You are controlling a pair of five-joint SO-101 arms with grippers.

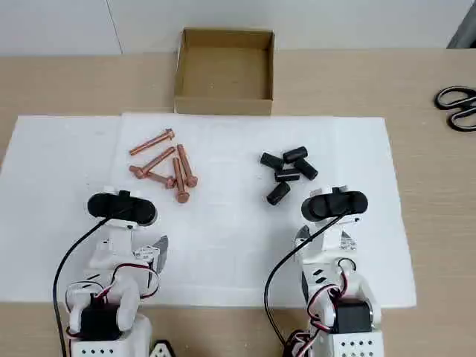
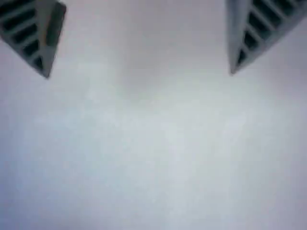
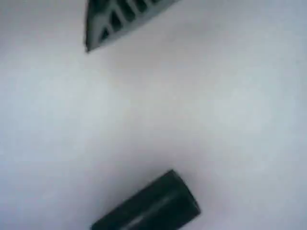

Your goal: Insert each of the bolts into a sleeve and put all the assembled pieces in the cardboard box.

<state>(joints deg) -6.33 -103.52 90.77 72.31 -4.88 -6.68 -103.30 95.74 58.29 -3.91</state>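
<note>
Judging by the layout, nothing is assembled yet: five bolts (image 1: 165,165) lie loose toward the table's (image 1: 435,223) left edge, five sleeves (image 1: 288,172) sit rightward, and the cardboard box (image 1: 227,74) at the far edge is empty. The left tool (image 2: 139,72) gapes open, holding nothing; I cannot tell the right tool's (image 1: 303,238) state.

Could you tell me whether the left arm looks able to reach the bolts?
Probably yes: the bolts lie on the white sheet just ahead of the left gripper, nothing between, jaws open.
</note>
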